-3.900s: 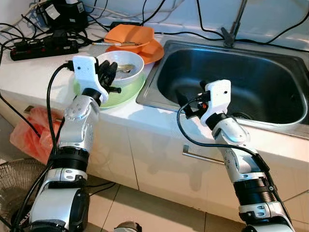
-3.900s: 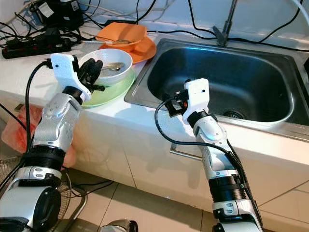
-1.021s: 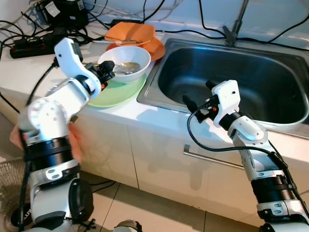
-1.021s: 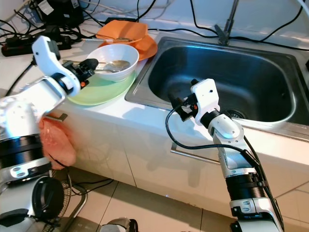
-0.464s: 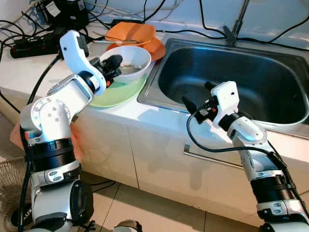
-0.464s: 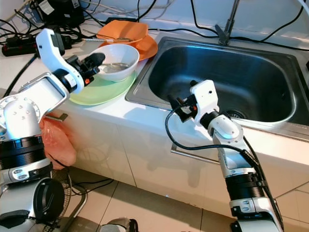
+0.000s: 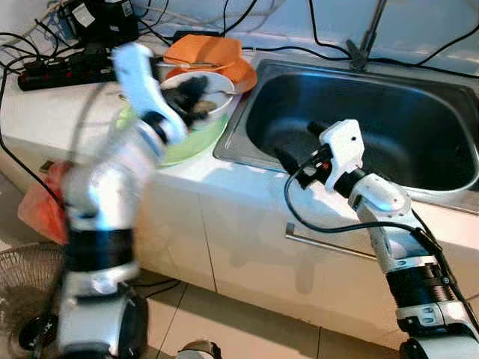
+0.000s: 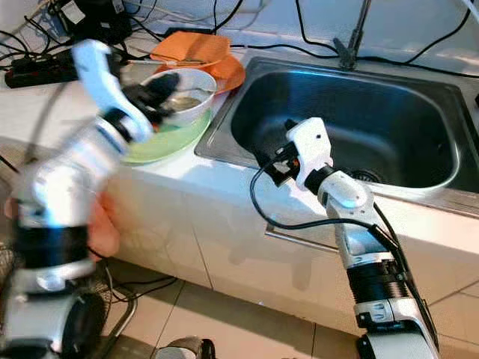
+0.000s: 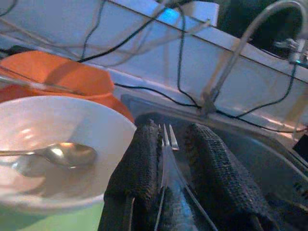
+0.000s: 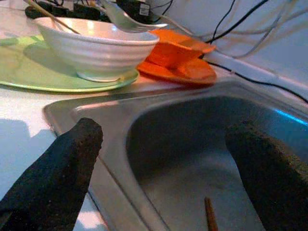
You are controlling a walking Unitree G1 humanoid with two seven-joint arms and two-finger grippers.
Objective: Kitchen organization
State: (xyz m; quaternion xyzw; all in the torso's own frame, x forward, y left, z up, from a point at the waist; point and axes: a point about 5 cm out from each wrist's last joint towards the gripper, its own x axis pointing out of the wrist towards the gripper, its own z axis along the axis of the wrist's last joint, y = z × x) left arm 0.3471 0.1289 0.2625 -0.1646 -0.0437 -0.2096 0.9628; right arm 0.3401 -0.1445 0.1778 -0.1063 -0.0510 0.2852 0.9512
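your left gripper [image 9: 166,159] was pinched on a fork [image 9: 168,136], its tines poking out between the two black fingers [image 9: 139,163], held over the near rim of the white bowl [image 7: 200,96]. the bowl sat on the green plate [image 7: 196,142] on the counter [image 7: 52,112], just left of the steel sink [image 7: 374,127]. a spoon [image 9: 53,154] lay inside the bowl, apart from the fork. orange dishes [image 7: 206,54] stood behind the bowl, touching its far side.

your right gripper [image 10: 163,168] hung with fingers spread wide at the sink's front left corner, holding nothing. a thin brown stick [image 10: 210,215] lay on the sink floor.

against half a second earlier: the left arm had swung up and toward the sink, blurred in motion; the right gripper had barely shifted.
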